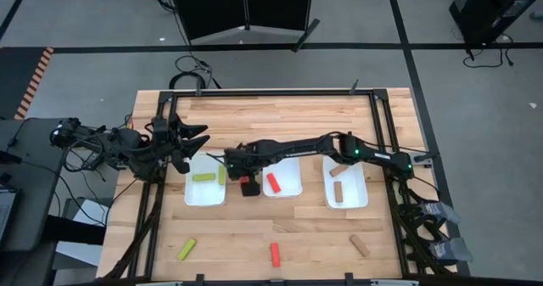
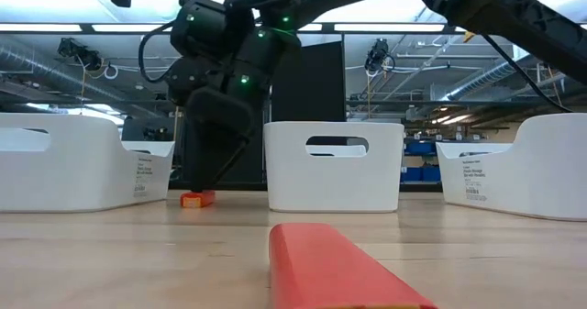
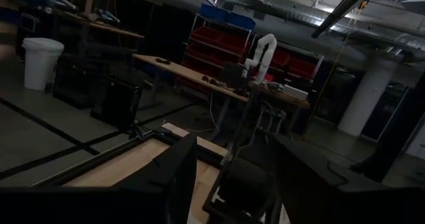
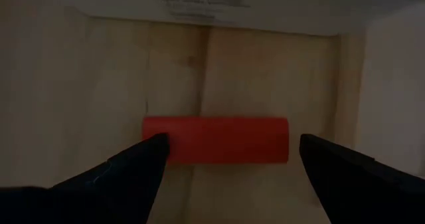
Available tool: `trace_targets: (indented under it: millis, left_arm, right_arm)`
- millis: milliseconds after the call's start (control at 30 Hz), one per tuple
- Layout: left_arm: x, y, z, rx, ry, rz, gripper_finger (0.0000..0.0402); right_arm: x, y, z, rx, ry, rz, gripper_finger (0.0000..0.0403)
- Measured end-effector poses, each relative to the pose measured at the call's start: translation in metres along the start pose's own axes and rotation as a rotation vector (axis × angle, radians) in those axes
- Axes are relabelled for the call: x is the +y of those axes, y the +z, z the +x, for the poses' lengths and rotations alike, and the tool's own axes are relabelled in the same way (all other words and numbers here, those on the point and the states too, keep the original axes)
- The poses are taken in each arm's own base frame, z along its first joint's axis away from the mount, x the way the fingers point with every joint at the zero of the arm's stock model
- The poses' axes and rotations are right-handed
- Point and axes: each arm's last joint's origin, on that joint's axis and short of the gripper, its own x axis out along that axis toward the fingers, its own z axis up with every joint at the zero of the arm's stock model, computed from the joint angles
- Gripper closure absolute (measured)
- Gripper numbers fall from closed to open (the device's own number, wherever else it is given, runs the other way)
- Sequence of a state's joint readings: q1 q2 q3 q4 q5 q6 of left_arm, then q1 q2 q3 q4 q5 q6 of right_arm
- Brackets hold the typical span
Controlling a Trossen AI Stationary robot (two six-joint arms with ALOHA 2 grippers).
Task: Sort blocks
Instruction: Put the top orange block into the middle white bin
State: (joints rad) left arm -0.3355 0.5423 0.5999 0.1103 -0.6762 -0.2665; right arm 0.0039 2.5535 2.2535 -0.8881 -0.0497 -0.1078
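- The right arm is stretched across the surface (image 1: 280, 108), and its end effector (image 1: 249, 182) is lowered into the gap between the left tray (image 1: 204, 194) and the middle tray (image 1: 282, 190).
- The left end effector (image 1: 193, 140) is seen spread, waiting apart.
- The red block (image 4: 216, 140) is found directly below the right end effector, between its spread fingers, long axis running from one finger to the other.

Two dark, slender jointed arms with small green indicator lights; black cables apparently trail from their bases.
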Motion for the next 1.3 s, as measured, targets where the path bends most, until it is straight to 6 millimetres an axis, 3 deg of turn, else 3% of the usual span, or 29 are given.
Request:
trace_targets:
  millis: [367,667,967,1300]
  left_arm:
    - [0.000,0.000,0.000,0.001,0.001,0.001,0.0209]
    - [0.000,0.000,0.000,0.004,0.002,0.003,0.0209]
    - [0.000,-0.001,0.000,0.011,0.004,0.009,0.0209]
    - [0.000,-0.002,0.000,0.014,0.005,0.012,0.0209]
  right_arm:
    - [0.001,0.000,-0.002,0.006,0.030,-0.021,0.0048]
    - [0.007,0.013,-0.018,-0.032,0.036,-0.044,0.0048]
    - [0.021,0.011,-0.015,-0.003,0.054,-0.033,0.0007]
    - [0.019,0.011,-0.015,-0.005,0.032,-0.001,0.0003]
